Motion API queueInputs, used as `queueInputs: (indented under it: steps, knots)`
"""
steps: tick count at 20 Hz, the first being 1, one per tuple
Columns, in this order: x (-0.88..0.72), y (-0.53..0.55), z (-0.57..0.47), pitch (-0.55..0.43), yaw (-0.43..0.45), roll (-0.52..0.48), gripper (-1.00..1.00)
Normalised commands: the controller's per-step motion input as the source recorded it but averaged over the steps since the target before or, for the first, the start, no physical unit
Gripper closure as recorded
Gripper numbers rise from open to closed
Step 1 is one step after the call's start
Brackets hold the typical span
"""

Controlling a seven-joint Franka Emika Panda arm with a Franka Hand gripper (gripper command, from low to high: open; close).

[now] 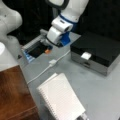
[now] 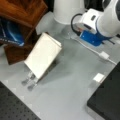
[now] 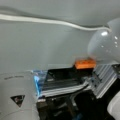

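Gripper (image 1: 48,48) is hovering at an orange block (image 1: 47,51) beside the tray (image 1: 31,47) in a front view; jaw state cannot be told. No writing is legible.

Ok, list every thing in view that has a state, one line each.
gripper: held well above the table.
orange piece: lying at the tray's edge.
open tray: open at the top, dark inside.
white cable: lying loose across the table.
notebook: closed, propped at a tilt.
black box: closed, a white tag on its top.
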Motion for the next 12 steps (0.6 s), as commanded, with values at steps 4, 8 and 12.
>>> queueInputs:
  steps: [4,8,12]
  knots:
    - [-0.73,-0.13,-0.27,-0.491,0.022,0.602,-1.00]
    - [-0.72,-0.13,-0.23,-0.508,0.006,0.530,-1.00]
    - [-0.59,-0.07,-0.17,-0.424,-0.019,0.384,-1.00]
